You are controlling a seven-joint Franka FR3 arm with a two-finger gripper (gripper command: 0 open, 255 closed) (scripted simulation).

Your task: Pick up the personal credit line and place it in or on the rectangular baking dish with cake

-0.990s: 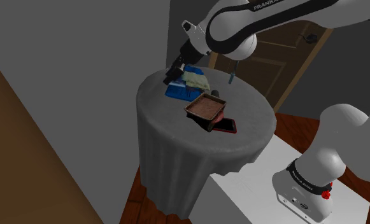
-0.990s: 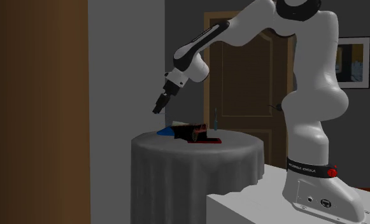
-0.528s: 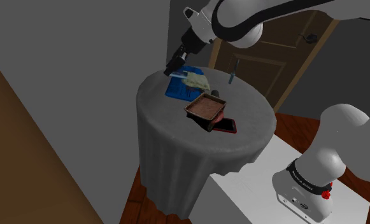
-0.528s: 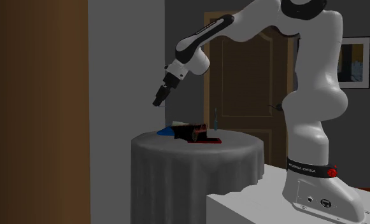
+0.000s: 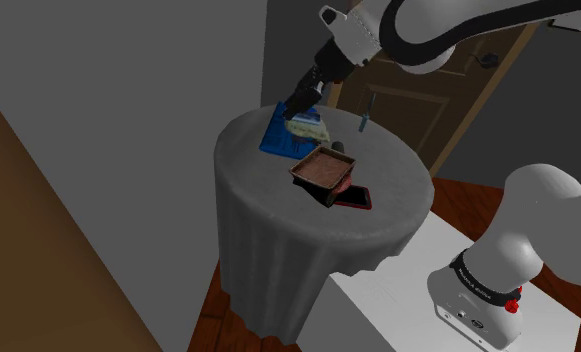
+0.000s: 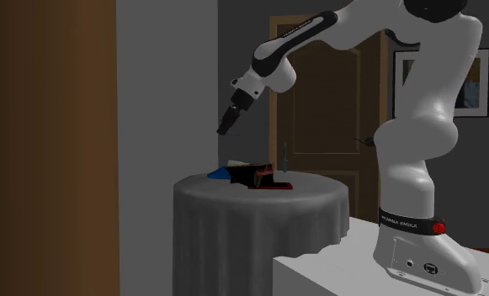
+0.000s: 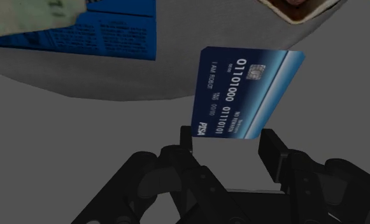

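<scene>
A blue credit card (image 7: 247,95) with white numbers and a chip stands between my gripper's (image 7: 231,143) fingers, which are shut on its lower edge. In the shoulder view the gripper (image 5: 298,103) hangs above the far side of the round table (image 5: 278,225), over a blue box (image 5: 281,137). The rectangular baking dish (image 5: 323,168) with brown cake sits mid-table, nearer the stand than the gripper. From the second exterior view the gripper (image 6: 225,128) is well above the dish (image 6: 255,175). A corner of the dish (image 7: 298,7) peeks in beyond the card.
A pale crumpled item (image 5: 307,128) lies on the blue box. A flat red-and-black object (image 5: 354,198) lies beside the dish toward the stand. A thin upright stick (image 5: 366,113) stands at the table's far edge. A brown door (image 5: 438,90) is behind.
The gripper has risen and swung to the shoulder view's right, still above the blue box, carrying the card.
</scene>
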